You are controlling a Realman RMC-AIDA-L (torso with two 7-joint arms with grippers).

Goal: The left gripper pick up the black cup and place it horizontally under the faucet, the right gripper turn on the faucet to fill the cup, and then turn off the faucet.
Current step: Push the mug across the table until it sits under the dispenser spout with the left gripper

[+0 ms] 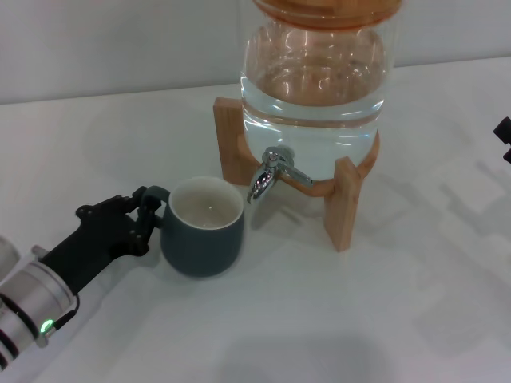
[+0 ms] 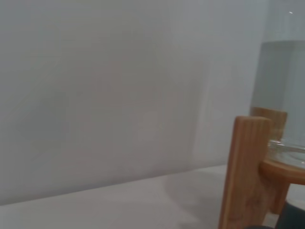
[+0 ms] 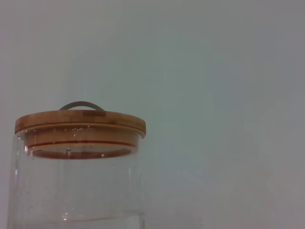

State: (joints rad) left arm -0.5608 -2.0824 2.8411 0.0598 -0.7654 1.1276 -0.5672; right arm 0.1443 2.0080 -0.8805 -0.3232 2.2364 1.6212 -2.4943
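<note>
The black cup (image 1: 203, 227) is standing upright on the bench (image 1: 383, 319), its mouth facing up, sitting just to the robot's left of the faucet (image 1: 271, 174) and slightly nearer the robot — not yet squarely beneath the spout. The left gripper (image 1: 142, 215) is reaching in from the cup's left, its jaws closing around the loop handle, which is pointing straight at them. The right gripper (image 1: 503, 137) is showing only at the far right edge, well apart — whether its jaws are open, I cannot tell.
</note>
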